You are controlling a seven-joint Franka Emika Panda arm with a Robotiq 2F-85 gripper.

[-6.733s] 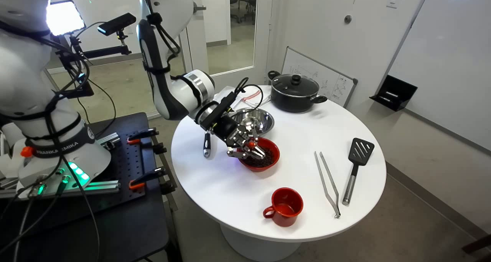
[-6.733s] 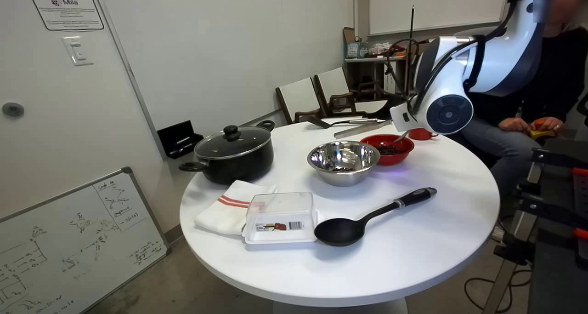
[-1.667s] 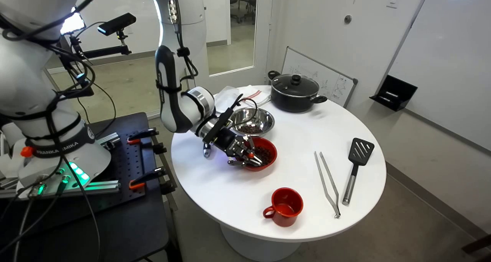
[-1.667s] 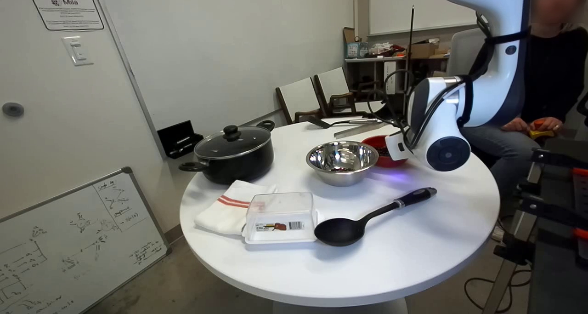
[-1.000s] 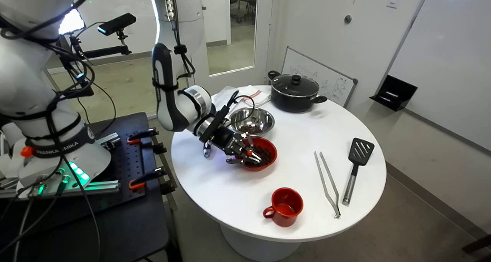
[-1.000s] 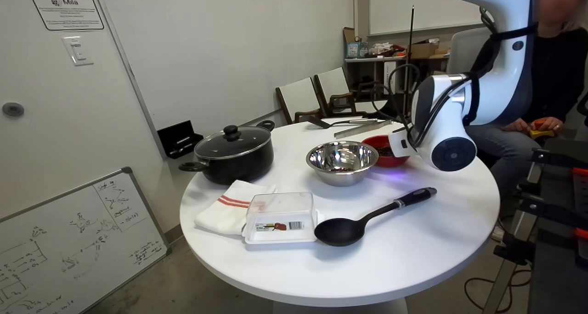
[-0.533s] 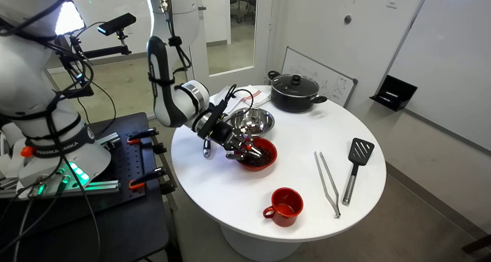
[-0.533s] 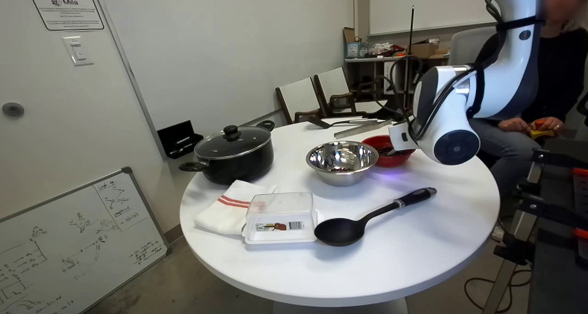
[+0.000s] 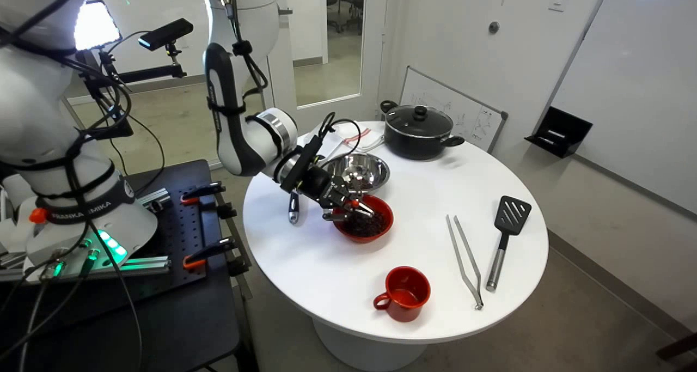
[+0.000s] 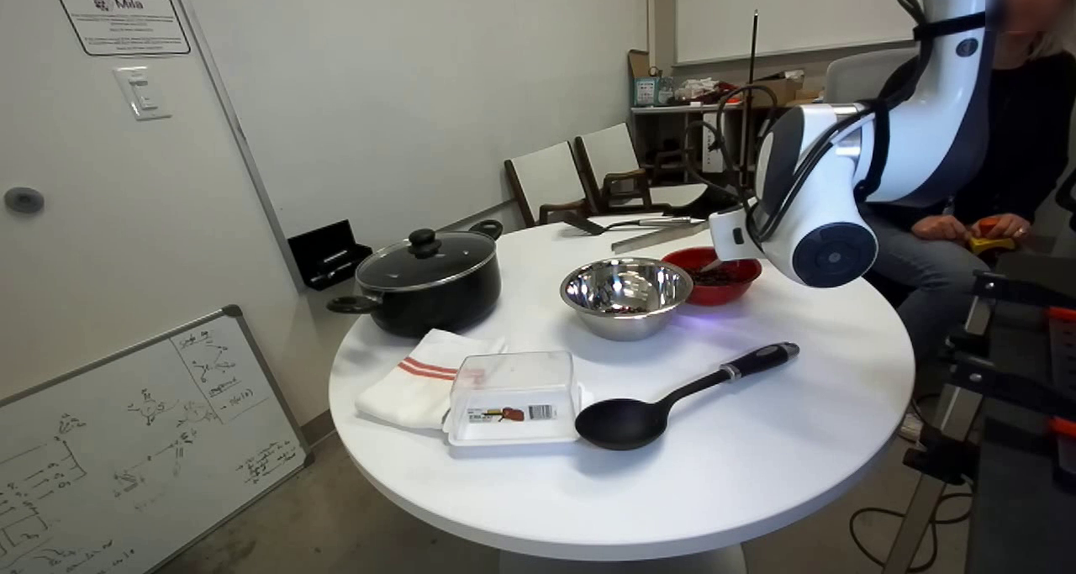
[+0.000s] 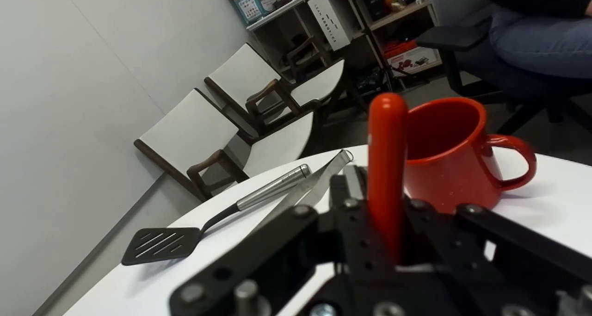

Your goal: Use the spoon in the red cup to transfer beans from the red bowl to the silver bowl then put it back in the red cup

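The fingers (image 11: 354, 223) pinch the red-handled spoon (image 11: 386, 163) over the red bowl (image 9: 385, 213), where beans (image 9: 364, 227) lie; others sit in the silver bowl (image 10: 630, 329), just left in an exterior view. The transfer looks partly done (any load on the spoon is hidden). Tipping that out, then returning to the red cup (image 9: 405, 298) by the edge of the worktop (image 9: 463, 189), seems left.

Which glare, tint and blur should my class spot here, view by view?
In an exterior view, the light panel burns out white and glare marks the large whiteboard; in an exterior view, violet tints the table by the red bowl, and a face is blurred; in the wrist view, the gripper looks unfocused.
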